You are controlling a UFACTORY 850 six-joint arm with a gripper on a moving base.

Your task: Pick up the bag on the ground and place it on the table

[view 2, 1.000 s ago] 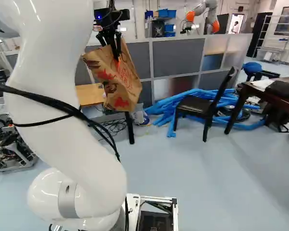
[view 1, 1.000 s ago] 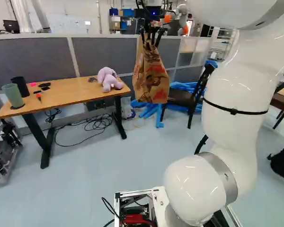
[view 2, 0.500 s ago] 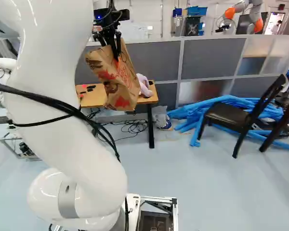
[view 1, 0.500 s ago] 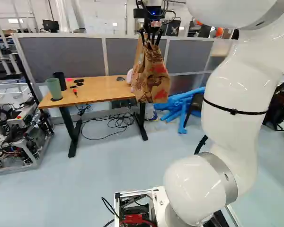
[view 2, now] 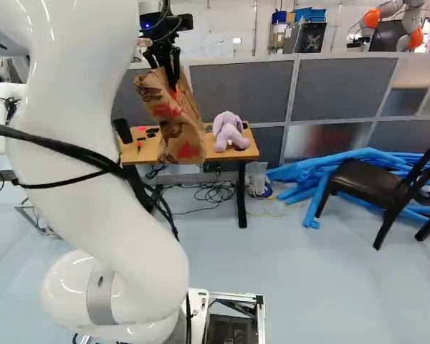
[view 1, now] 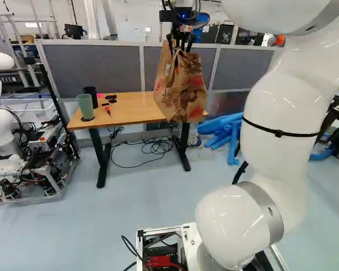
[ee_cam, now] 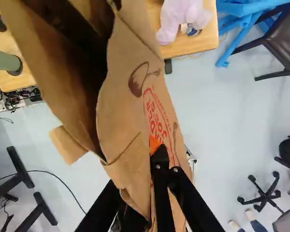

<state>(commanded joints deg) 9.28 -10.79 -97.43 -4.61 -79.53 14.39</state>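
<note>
The gripper point(view 2: 173, 80) pinches the paper bag point(view 2: 180, 129) between its fingers. The bag hangs in front of the table point(view 1: 130, 115).

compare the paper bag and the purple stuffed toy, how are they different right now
The paper bag hangs in the air from the gripper, while the stuffed toy rests on the table. The bag is brown with red markings; the toy is plain pale purple in the base views. The bag has thin, creased sides, while the toy has a rounded, plump body. Neither one is on the floor.
</note>
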